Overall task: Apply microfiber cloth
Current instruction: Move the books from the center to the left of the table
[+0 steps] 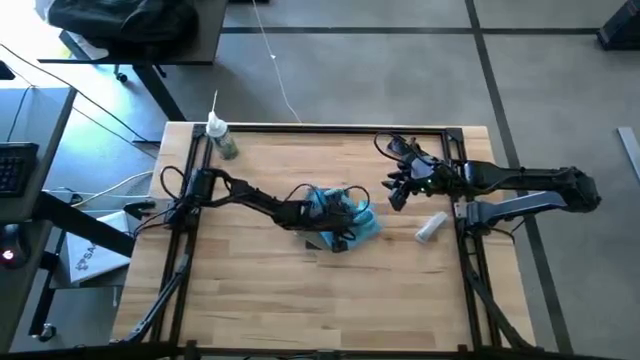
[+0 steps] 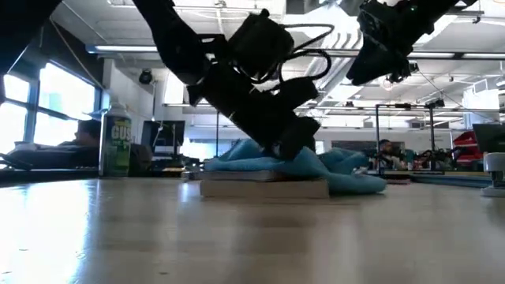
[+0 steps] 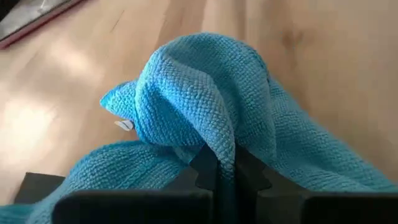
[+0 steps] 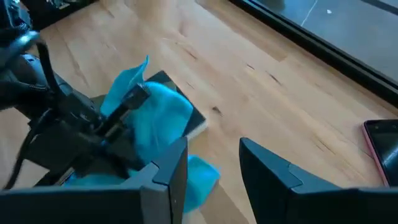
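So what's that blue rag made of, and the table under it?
The microfiber cloth looks like soft knitted fabric: a fine waffle-like weave shows, and it bunches where the left end effector pinches it. The table appears to be pale wood with visible grain, smooth and slightly glossy, possibly laminate.

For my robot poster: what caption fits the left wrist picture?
Left gripper pinching a bunched turquoise microfiber cloth over the wooden table.
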Controlling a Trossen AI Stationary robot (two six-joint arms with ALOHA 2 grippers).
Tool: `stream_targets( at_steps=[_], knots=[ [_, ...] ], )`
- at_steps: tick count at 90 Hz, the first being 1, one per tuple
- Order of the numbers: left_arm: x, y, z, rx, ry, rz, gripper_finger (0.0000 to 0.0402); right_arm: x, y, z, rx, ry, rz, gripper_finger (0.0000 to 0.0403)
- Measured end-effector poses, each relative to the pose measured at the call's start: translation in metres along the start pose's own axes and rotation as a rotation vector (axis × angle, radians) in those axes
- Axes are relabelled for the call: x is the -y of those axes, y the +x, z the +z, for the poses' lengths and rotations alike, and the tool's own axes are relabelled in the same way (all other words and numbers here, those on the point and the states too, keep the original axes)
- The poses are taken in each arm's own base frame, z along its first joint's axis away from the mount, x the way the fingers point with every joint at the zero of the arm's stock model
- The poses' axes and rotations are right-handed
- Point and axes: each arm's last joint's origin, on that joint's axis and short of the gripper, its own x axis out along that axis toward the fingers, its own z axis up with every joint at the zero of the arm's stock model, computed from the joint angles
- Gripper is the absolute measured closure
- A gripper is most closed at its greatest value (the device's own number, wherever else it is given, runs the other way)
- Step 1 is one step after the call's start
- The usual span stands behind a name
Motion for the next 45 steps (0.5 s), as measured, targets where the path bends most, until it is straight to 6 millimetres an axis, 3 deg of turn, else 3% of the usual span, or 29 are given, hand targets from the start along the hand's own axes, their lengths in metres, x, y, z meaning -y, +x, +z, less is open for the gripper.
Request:
stream_targets(
  at_steps=[23,45],
  knots=[
    [0.013,-0.038,-0.019,-0.301,0.172,0.054,0.0401,-0.002,0.0,0.003,0.034,0.013,0.02,0.0288],
    [0.014,-0.108,-0.064,-0.491,0.206,0.159,0.0401,-0.001,0.016,-0.009,0.065,0.024,0.04,0.0288]
  ],
)
